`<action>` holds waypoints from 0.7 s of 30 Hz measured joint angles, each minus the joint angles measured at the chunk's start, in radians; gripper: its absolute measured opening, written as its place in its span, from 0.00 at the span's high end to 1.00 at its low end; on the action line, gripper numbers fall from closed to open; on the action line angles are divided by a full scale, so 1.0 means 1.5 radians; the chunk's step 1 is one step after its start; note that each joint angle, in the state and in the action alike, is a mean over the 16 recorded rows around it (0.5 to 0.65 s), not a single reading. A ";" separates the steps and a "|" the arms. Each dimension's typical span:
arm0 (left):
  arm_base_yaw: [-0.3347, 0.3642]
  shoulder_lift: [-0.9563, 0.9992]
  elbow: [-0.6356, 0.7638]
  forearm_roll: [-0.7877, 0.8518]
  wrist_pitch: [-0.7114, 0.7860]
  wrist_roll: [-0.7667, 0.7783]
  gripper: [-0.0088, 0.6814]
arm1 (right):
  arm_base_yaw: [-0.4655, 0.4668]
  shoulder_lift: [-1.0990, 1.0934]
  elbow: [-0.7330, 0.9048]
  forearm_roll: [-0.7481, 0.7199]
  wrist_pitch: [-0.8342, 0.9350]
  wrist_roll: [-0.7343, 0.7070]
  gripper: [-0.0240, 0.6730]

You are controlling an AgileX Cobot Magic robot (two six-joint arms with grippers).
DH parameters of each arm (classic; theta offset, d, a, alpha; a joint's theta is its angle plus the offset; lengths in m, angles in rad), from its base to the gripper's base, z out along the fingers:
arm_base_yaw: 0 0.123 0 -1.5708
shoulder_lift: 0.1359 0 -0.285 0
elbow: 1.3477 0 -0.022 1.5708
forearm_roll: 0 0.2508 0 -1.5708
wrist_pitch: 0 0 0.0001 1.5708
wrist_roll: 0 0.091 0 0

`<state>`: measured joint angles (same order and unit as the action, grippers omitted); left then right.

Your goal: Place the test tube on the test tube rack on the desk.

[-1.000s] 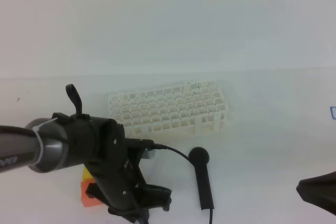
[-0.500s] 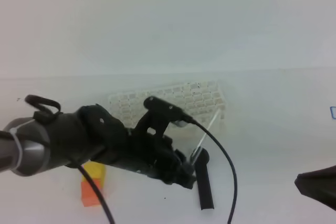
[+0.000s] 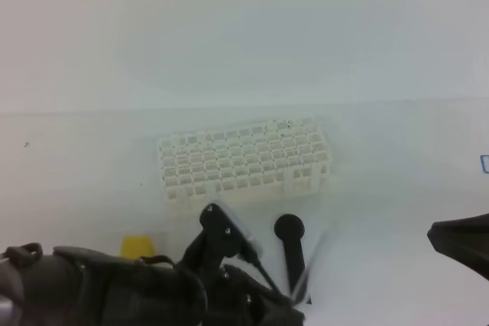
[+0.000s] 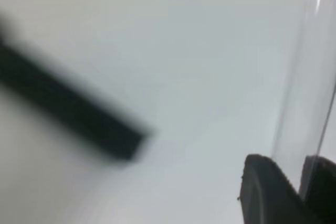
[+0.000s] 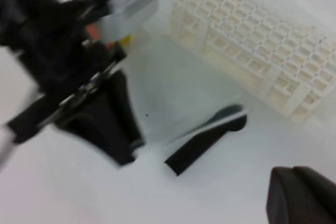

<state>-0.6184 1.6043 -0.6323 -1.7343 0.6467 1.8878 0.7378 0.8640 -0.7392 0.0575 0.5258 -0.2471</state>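
The white test tube rack (image 3: 244, 162) stands on the white desk (image 3: 397, 188); the right wrist view shows it too (image 5: 252, 40). My left gripper (image 3: 294, 299) is low at the front, shut on the clear test tube (image 4: 304, 103). In the left wrist view the tube rises between the two dark fingertips (image 4: 262, 192). In the high view the tube (image 3: 312, 265) is a faint streak leaning up and right beside the black stick. My right gripper (image 3: 462, 243) hangs at the right edge, apart from everything, its fingers (image 5: 299, 198) together and holding nothing.
A black round-headed stick (image 3: 292, 253) lies just in front of the rack, right next to the left gripper. A yellow block (image 3: 137, 246) sits to the left, partly behind the left arm (image 3: 114, 292). An orange block (image 5: 92, 31) peeks out behind that arm.
My left arm has swung down and toward the front edge, carrying the test tube from near the rack's front right corner to beside the black stick. The right gripper has barely moved.
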 joint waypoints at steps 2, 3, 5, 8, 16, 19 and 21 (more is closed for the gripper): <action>0.000 -0.004 0.012 -0.020 0.033 0.033 0.96 | 0.000 0.000 0.000 -0.003 -0.007 0.003 0.97; 0.000 -0.005 0.015 -0.023 0.045 0.043 0.96 | 0.000 0.000 0.000 -0.003 -0.010 0.004 0.97; 0.000 -0.007 0.015 -0.019 0.062 0.052 0.96 | 0.000 0.001 0.000 -0.004 -0.017 0.007 0.97; 0.001 -0.008 0.007 -0.014 0.069 0.052 0.95 | 0.000 0.001 0.000 -0.004 -0.028 0.010 0.97; 0.036 -0.008 -0.028 -0.023 0.111 0.085 0.97 | 0.000 0.006 0.000 -0.003 -0.071 0.011 0.94; 0.075 -0.009 -0.035 -0.023 0.172 0.109 0.96 | 0.000 0.008 0.000 -0.003 -0.100 0.011 0.91; 0.105 -0.010 -0.039 -0.028 0.227 0.129 0.96 | 0.000 0.009 0.000 -0.002 -0.123 0.011 0.90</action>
<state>-0.4608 1.5889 -0.6911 -1.7767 0.9868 2.0817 0.7380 0.8781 -0.7392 0.0539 0.3419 -0.2302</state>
